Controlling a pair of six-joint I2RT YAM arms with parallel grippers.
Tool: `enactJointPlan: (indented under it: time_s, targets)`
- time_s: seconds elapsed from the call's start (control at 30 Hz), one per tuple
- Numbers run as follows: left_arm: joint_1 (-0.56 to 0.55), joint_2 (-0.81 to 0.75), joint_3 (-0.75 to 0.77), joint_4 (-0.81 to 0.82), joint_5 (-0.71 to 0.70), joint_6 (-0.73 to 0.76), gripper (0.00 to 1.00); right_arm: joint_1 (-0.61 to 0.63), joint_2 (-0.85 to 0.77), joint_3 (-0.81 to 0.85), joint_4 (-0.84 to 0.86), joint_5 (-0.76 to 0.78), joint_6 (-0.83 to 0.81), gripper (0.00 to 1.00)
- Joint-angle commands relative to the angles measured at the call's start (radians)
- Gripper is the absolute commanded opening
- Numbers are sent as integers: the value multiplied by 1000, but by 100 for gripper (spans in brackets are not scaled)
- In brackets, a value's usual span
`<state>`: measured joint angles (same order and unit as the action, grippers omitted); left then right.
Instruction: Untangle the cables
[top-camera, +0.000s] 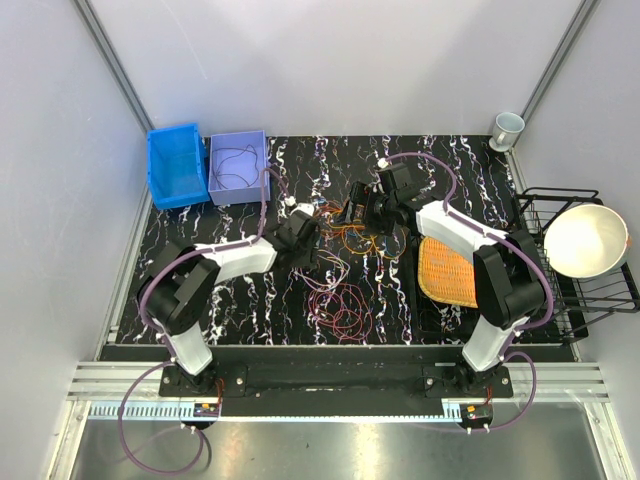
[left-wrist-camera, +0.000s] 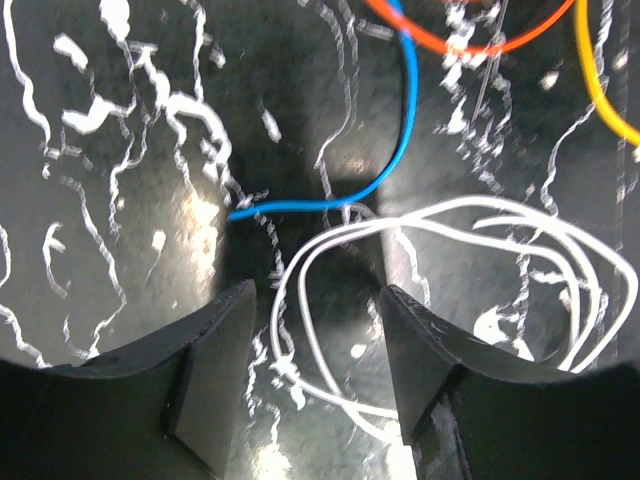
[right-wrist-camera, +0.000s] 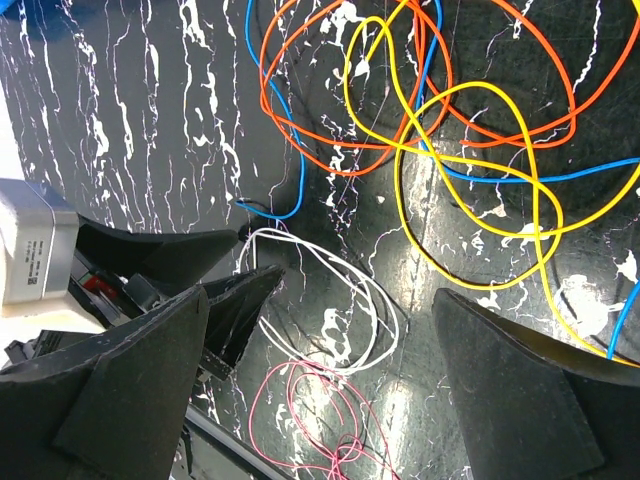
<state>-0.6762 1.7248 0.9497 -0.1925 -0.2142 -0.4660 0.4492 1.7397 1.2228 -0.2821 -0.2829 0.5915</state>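
Left wrist view: the left claw (left-wrist-camera: 315, 295) stands partly open over the black marbled table (top-camera: 240, 300). Its two fingers are apart and hold nothing. The near edge of the white cable (left-wrist-camera: 470, 203) lies in the gap between them. The strands in the gap run roughly along the fingers, so they lie across the closing line. The rest of the loop spreads past the right-hand finger, its long axis crosswise to the claw. The free end of the blue cable (left-wrist-camera: 412, 100) lies just beyond the fingertips, apart from the white loop's edge. The orange cable (left-wrist-camera: 470, 50) and the yellow cable (left-wrist-camera: 592, 80) lie farther ahead. Right wrist view: the right claw (right-wrist-camera: 320, 300) is spread wide and empty. It hangs above the interlaced orange, yellow and blue loops, beside the same white loop, with a magenta-red cable (right-wrist-camera: 300, 400) near the white loop. By this reading the left arm is the nearer to the white cable, and the grasp depends on the strands staying between its fingers.
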Motion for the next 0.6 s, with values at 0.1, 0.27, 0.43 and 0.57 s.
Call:
enactJointPlan:
  time_s: [0.1,0.27,0.43,0.57]
  targets:
    - [-5,38,50,62,-13,17,56,-4,14,23,35,-30,-13,99]
    - [-3,64,78,50,-20,21,41,-6,14,24,37,-30,-16,99]
    - [-5,70,86,50,-33,23,7,-4,21,24,38,-32,-15,99]
    - [-3,61,98,33,-10,29,0,-6,24,27,38,-35,-18,99]
